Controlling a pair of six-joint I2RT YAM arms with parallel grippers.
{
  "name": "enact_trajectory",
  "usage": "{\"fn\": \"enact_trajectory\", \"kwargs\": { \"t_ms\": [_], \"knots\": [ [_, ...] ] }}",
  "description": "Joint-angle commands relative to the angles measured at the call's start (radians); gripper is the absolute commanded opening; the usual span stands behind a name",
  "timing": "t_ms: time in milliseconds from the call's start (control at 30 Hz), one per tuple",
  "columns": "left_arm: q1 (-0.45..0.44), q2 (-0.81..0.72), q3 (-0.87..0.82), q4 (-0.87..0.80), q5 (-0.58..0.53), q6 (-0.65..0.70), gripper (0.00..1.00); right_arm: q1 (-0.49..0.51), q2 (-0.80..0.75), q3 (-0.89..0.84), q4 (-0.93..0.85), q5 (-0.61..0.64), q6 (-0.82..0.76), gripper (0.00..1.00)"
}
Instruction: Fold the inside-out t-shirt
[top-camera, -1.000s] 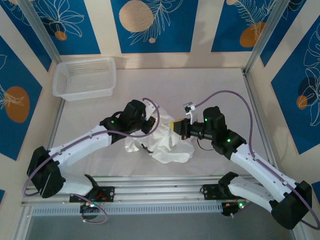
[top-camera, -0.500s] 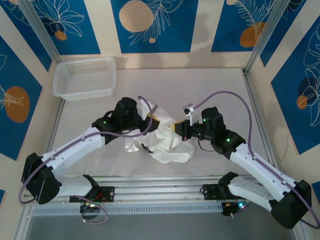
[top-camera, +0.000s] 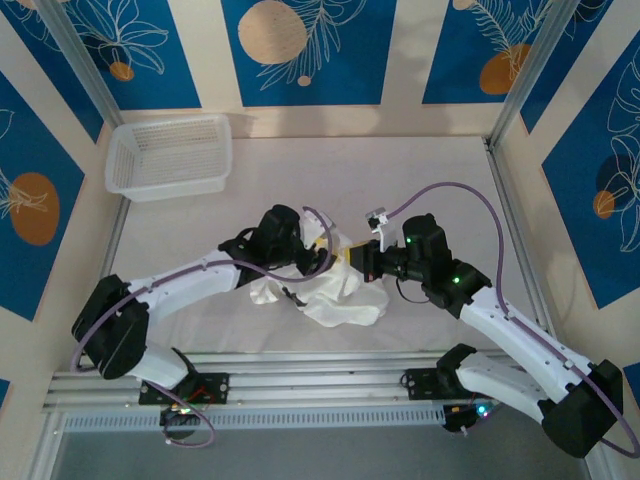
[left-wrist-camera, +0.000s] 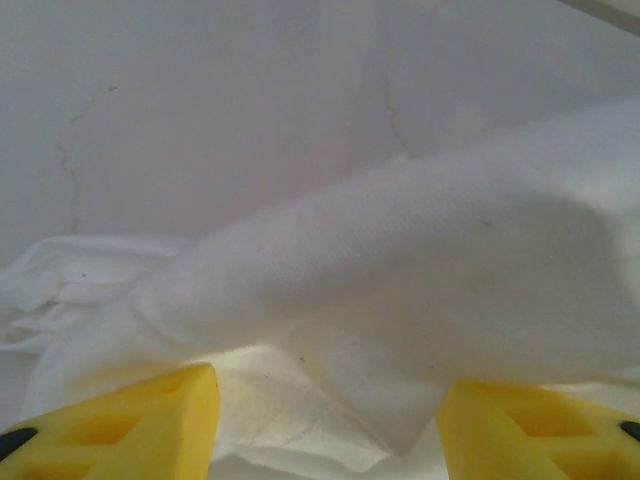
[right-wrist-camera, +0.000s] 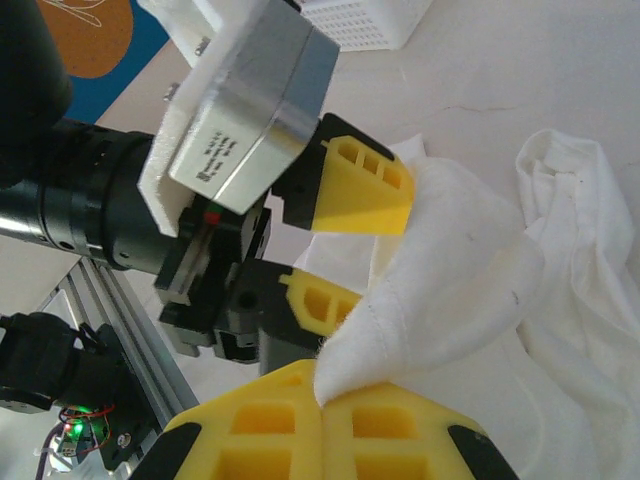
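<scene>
Pale white bench (top-camera: 420, 170), faintly creased, was enclosed by blue leaf-patterned wall panels (top-camera: 310, 50). White plastic mesh basket (top-camera: 170, 155) sat at far left. Crumpled white cotton t-shirt (top-camera: 335, 295) lay near centre. Right gripper (right-wrist-camera: 320, 400) was clenched on its edge. Left gripper (left-wrist-camera: 325, 430) stood spread against a fold.

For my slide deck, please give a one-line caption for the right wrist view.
Right gripper pinches a t-shirt fold; left gripper, jaws open, straddles it.

The crumpled white t-shirt (top-camera: 340, 300) is thin, matt cloth with a fine weave. The yellow wedge-shaped fingers (left-wrist-camera: 130, 420) look like smooth, matt plastic.
</scene>
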Motion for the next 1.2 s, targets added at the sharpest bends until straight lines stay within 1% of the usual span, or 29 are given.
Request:
{"fn": "enact_trajectory", "kwargs": {
  "t_ms": [0, 67, 100, 133, 200, 267, 300, 400, 467, 533, 633, 667, 700, 767, 833, 900, 967, 1033, 1067, 1167],
  "knots": [
    [-0.013, -0.011, -0.031, 0.100, -0.114, 0.030, 0.60, 0.006, -0.003, 0.033, -0.010, -0.005, -0.005, 0.00],
    [-0.013, -0.021, -0.045, 0.118, -0.157, 0.028, 0.60, 0.006, -0.003, 0.033, -0.009, -0.005, -0.007, 0.00],
    [-0.013, -0.025, -0.048, 0.120, -0.179, 0.023, 0.56, 0.006, -0.003, 0.030, -0.007, -0.005, -0.005, 0.00],
    [-0.013, -0.028, -0.046, 0.120, -0.204, 0.017, 0.51, 0.006, -0.003, 0.029, -0.002, -0.005, -0.003, 0.00],
    [-0.012, -0.029, -0.030, 0.105, -0.208, 0.011, 0.31, 0.006, -0.001, 0.027, 0.006, -0.012, 0.000, 0.00],
    [-0.013, -0.012, 0.006, 0.067, -0.155, 0.013, 0.09, 0.008, 0.002, 0.029, 0.007, -0.014, -0.001, 0.00],
    [-0.012, 0.001, 0.026, 0.043, -0.129, 0.011, 0.00, 0.008, 0.004, 0.029, 0.006, -0.013, -0.001, 0.00],
    [-0.010, 0.002, 0.033, 0.043, -0.067, -0.011, 0.00, 0.006, 0.002, 0.030, -0.010, 0.005, -0.003, 0.00],
    [0.000, -0.027, 0.024, 0.055, -0.041, -0.047, 0.00, 0.006, -0.003, 0.029, -0.032, 0.045, -0.007, 0.00],
    [0.025, -0.069, 0.025, 0.047, 0.011, -0.111, 0.00, 0.004, -0.009, 0.015, -0.054, 0.136, -0.017, 0.00],
    [0.076, -0.122, 0.084, -0.038, 0.185, -0.220, 0.00, -0.001, -0.002, -0.053, -0.070, 0.382, -0.060, 0.01],
    [0.079, -0.128, 0.122, -0.092, 0.235, -0.227, 0.00, -0.006, 0.000, -0.064, -0.084, 0.433, -0.069, 0.02],
    [0.078, -0.135, 0.155, -0.145, 0.259, -0.224, 0.00, -0.011, 0.000, -0.066, -0.097, 0.451, -0.078, 0.03],
    [0.078, -0.139, 0.193, -0.225, 0.279, -0.212, 0.00, -0.012, -0.011, -0.054, -0.104, 0.439, -0.095, 0.08],
    [0.078, -0.127, 0.226, -0.297, 0.273, -0.190, 0.00, -0.007, -0.024, -0.039, -0.085, 0.379, -0.116, 0.16],
    [0.078, -0.110, 0.247, -0.341, 0.255, -0.183, 0.00, 0.005, -0.028, -0.020, -0.051, 0.319, -0.125, 0.28],
    [0.078, -0.098, 0.251, -0.344, 0.247, -0.193, 0.00, 0.025, -0.023, -0.002, -0.005, 0.251, -0.134, 0.42],
    [0.078, -0.092, 0.254, -0.337, 0.248, -0.206, 0.00, 0.060, -0.011, 0.004, 0.046, 0.226, -0.158, 0.51],
    [0.078, -0.090, 0.253, -0.331, 0.248, -0.212, 0.00, 0.076, 0.001, 0.006, 0.072, 0.217, -0.175, 0.54],
    [0.078, -0.091, 0.258, -0.331, 0.249, -0.216, 0.00, 0.102, 0.039, 0.007, 0.137, 0.216, -0.207, 0.58]
  ]
}}
